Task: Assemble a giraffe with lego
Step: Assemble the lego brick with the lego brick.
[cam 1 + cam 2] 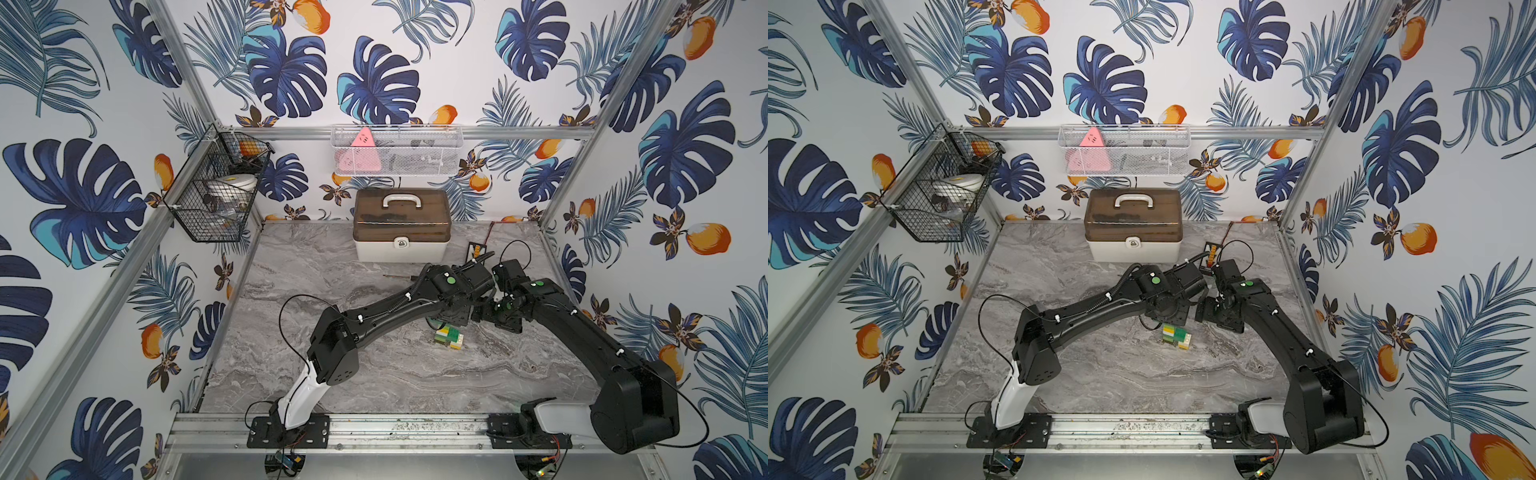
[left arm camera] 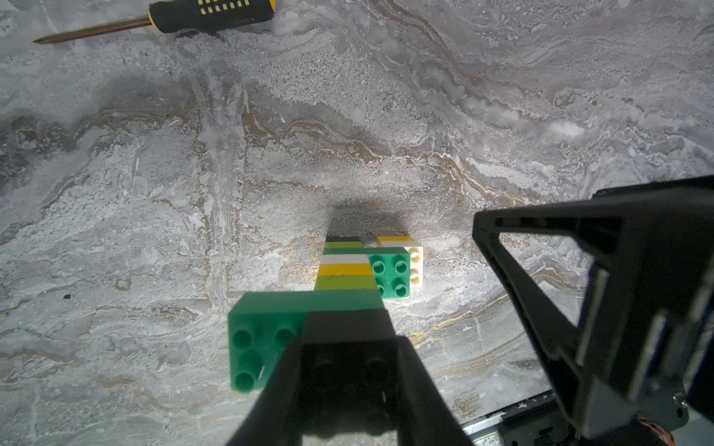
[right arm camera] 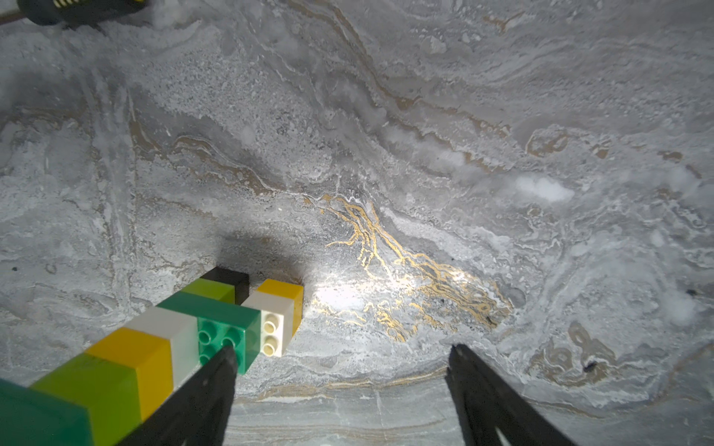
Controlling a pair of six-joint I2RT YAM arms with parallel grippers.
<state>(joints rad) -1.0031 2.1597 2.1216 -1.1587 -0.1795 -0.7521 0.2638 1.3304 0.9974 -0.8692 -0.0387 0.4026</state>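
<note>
The giraffe (image 2: 345, 270) is a striped column of lime, yellow, white and green lego with dark green crosspieces (image 2: 266, 332); its far end reaches the marble table. My left gripper (image 2: 347, 347) is shut on the black brick at the column's near end. In both top views only the giraffe's lower bricks (image 1: 449, 336) (image 1: 1176, 336) show, below the left wrist. In the right wrist view the giraffe (image 3: 154, 347) lies beside my right gripper (image 3: 342, 349). That gripper is open over bare table, one fingertip (image 3: 228, 355) next to the lower green crosspiece.
A black-and-yellow screwdriver (image 2: 208, 15) (image 3: 77, 9) lies on the table beyond the giraffe. A brown-lidded toolbox (image 1: 401, 224) stands at the back wall. A black wire basket (image 1: 216, 187) and a white mesh basket (image 1: 397, 149) hang on the walls.
</note>
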